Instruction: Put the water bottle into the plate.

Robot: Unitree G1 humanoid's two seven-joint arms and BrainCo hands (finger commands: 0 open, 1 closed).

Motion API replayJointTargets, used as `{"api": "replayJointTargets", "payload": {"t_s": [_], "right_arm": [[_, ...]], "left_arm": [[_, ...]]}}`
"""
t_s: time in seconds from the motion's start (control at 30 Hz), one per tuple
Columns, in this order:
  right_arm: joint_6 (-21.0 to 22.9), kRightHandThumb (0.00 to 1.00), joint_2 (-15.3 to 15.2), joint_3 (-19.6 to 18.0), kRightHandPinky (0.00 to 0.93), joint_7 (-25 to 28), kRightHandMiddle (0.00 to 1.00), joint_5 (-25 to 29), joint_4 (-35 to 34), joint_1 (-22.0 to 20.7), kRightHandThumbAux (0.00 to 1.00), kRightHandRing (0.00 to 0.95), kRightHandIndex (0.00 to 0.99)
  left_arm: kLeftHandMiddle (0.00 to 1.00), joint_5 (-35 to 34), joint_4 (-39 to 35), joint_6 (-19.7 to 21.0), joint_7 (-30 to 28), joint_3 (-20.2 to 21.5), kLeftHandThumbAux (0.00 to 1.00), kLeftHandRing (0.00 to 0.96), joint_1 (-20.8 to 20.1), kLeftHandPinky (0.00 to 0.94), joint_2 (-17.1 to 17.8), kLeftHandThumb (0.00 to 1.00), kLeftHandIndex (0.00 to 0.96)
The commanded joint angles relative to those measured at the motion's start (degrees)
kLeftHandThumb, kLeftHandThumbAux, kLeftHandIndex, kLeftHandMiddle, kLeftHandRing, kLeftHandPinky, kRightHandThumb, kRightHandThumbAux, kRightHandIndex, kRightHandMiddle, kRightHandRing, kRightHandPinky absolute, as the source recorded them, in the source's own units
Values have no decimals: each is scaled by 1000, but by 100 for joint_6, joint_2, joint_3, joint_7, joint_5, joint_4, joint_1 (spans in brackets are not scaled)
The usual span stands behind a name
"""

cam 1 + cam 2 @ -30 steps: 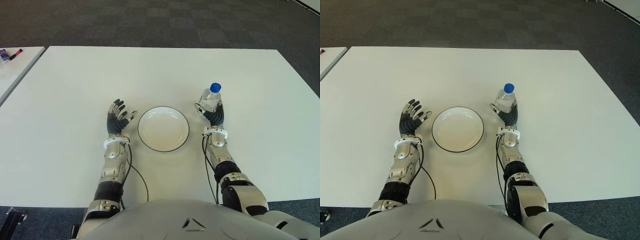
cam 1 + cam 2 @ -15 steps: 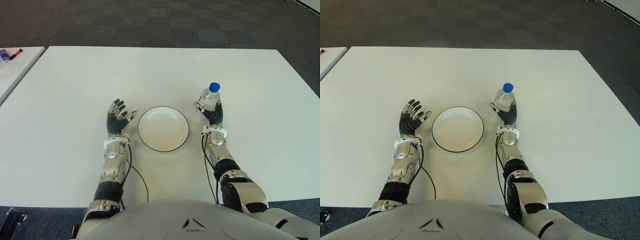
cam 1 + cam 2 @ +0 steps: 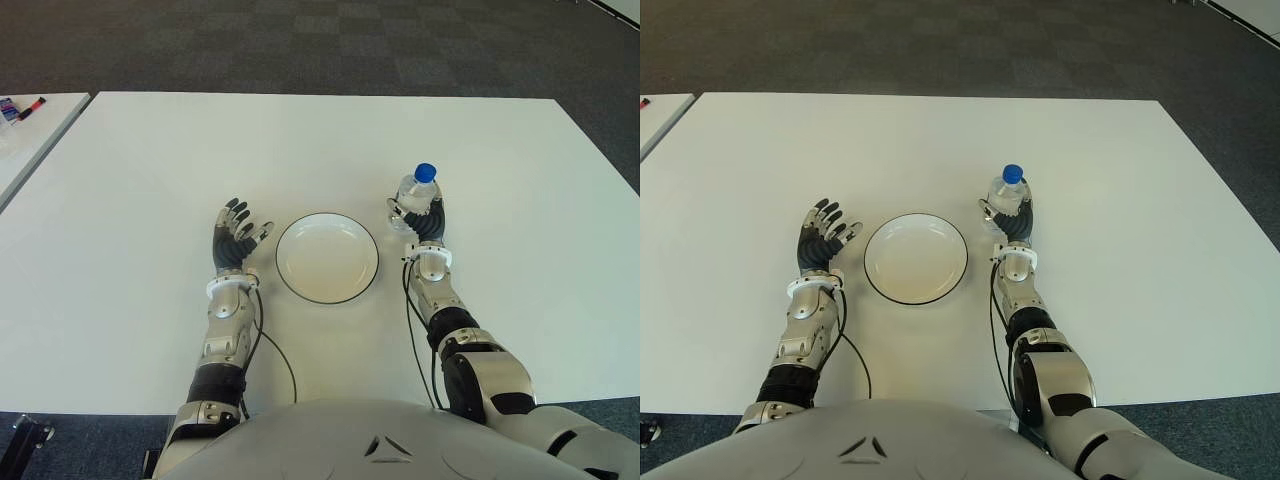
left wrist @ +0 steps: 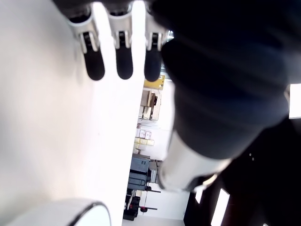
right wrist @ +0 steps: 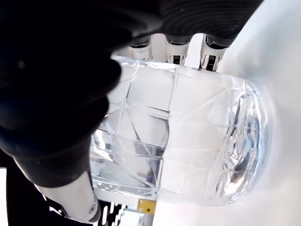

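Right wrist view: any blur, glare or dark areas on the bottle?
Right wrist view: water bottle sharp, facets readable; table behind it blown out white; right hand near-black and underexposed, hiding part of the bottle.

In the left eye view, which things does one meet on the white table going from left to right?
left hand → plate → water bottle, grasped by the right hand

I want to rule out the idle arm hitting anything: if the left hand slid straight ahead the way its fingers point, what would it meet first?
Probably nothing: ahead of the open left hand lies only bare table. The plate sits off to its right.
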Motion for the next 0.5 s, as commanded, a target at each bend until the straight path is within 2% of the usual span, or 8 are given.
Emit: {"api": "replayJointTargets", "payload": {"t_s": [0.03, 0.5], "right_arm": [[69, 0, 59, 16, 92, -34, 55, -17, 131, -98, 838, 55, 76], [37, 0, 99, -81, 105, 104, 63, 162, 326, -228, 880, 63, 88]], "left_arm": [[194, -27, -57, 121, -41, -2, 998, 175, 117, 202, -216, 66, 166], [191, -20, -116, 238, -23, 4, 998, 171, 124, 192, -216, 71, 162]]}}
